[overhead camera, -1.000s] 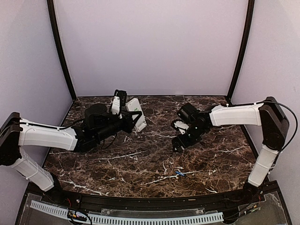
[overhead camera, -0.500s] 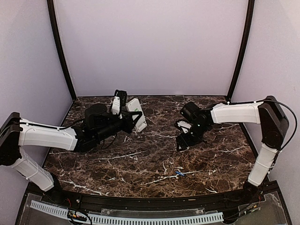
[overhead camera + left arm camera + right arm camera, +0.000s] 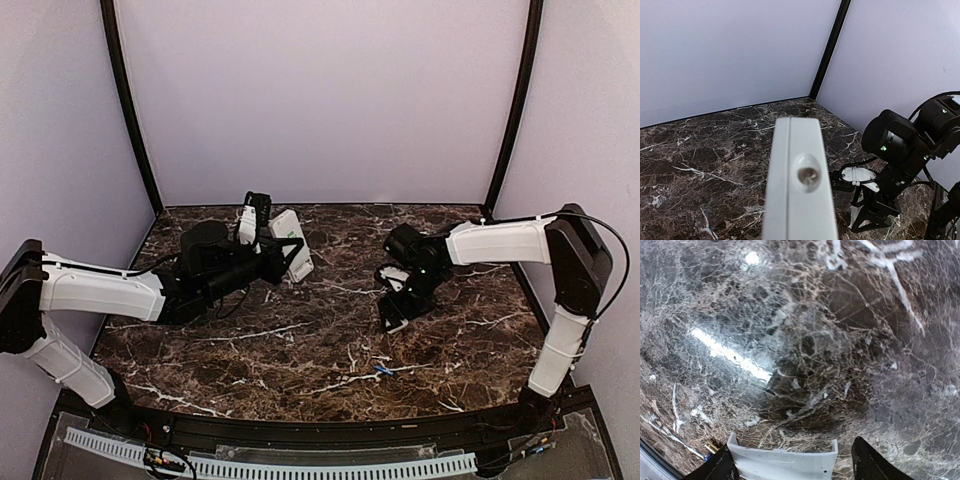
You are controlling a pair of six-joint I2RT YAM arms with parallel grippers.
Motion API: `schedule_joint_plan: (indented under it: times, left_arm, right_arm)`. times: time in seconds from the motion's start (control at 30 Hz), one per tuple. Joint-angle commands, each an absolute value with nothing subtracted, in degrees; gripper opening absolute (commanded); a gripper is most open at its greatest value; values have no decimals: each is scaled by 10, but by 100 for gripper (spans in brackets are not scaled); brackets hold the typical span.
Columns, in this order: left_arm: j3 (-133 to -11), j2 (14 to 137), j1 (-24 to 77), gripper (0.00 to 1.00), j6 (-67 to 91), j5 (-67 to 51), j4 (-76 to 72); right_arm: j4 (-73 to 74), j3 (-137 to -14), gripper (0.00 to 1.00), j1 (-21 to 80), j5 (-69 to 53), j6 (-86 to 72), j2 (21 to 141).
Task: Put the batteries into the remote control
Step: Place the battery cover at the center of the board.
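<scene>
Top external view: the left hand [image 3: 287, 256] is closed on the remote control [image 3: 284, 226] and holds it clear of the tabletop [image 3: 300, 350], toward the far left, tilted with one end toward the right arm. Left wrist view looks straight along the handset's narrow end, with the small emitter bulb facing the camera. We read this as a presenting grip that keeps the body steady in the air so the other arm can work on it.

The right hand [image 3: 397, 312] is low over the tabletop at centre right. Right wrist view: its fingers [image 3: 715, 467] stand wide apart with a white cover plate [image 3: 782, 462] between them. The plate's left edge is against one finger, and a gap shows at the other. We judge the hand to be open and straddling the plate, not clamped on it. We cannot tell whether the plate lies flat on the marble.

The batteries [image 3: 382, 370] show as a small blue speck on the tabletop, nearer the arm bases than the right hand and well apart from the remote. We cannot tell the count from here.

Judgement: loading has not begun. The cells are on the marble, and the cover is off the handset. The right hand is likely setting the plate aside, which would free it to fetch the cells.

Risk: the cells are tiny and round, and may roll when pinched.
</scene>
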State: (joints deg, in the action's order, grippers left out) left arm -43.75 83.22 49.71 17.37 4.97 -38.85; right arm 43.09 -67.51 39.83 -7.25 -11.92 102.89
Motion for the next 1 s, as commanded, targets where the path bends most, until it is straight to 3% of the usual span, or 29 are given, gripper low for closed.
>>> schedule_joint_plan:
  times: [0.0, 0.07, 0.23, 0.27, 0.3, 0.33, 0.43, 0.6, 0.87, 0.97]
  left_arm:
    - [-433, 817, 495, 0, 175, 43, -389]
    - [-432, 817, 495, 0, 174, 42, -390]
    - [-431, 823, 496, 0, 175, 40, -392]
    - [-431, 825, 496, 0, 175, 40, -392]
    - [-430, 826, 495, 0, 177, 40, -392]
    - [-429, 828, 496, 0, 178, 44, -392]
    - [-412, 838, 479, 0, 220, 28, -403]
    - [-376, 914, 399, 0, 391, -104, -448]
    - [-409, 1011, 374, 0, 450, -184, -460]
    - [-417, 1047, 366, 6, 463, -195, -468]
  right_arm:
    - [463, -683, 64, 403, -81, -124, 1040]
    - [469, -684, 59, 403, -82, -123, 1041]
    - [482, -696, 60, 405, -83, -124, 1056]
    - [481, -697, 65, 406, -86, -122, 1057]
    - [478, -698, 88, 408, -92, -118, 1057]
    - [474, -697, 97, 410, -102, -114, 1055]
    - [453, -691, 98, 414, -116, -101, 1042]
    - [442, -692, 98, 420, -113, -90, 1036]
    - [444, -695, 98, 426, -110, -86, 1042]
    - [442, -698, 98, 427, -109, -86, 1042]
